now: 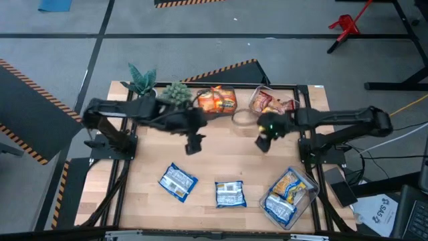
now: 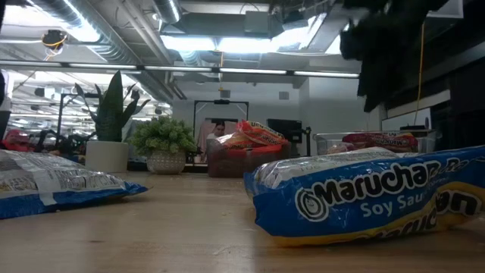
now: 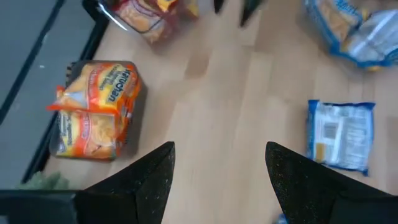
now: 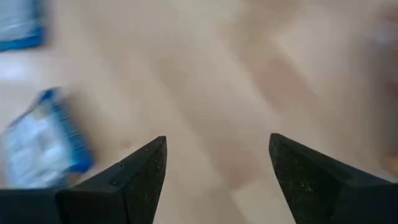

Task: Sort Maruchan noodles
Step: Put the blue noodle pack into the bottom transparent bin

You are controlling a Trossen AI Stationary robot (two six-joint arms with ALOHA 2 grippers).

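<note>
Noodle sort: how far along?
Mostly done, it seems. Orange packets are stacked at the table's far edge, red-brown ones sit in a clear bin beside them, and several blue ones lie in the near-right bin. Nothing is in hand: the left gripper and right gripper are both open above the table's middle. Left: two loose blue packets.

Right wrist view blurs blue packets (image 4: 43, 140); low view crops nearest packet (image 2: 371, 193).

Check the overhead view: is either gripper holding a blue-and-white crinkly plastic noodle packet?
No: the left gripper and right gripper hover empty over bare wood, with both loose blue-and-white packets lying nearer the front edge.
</note>
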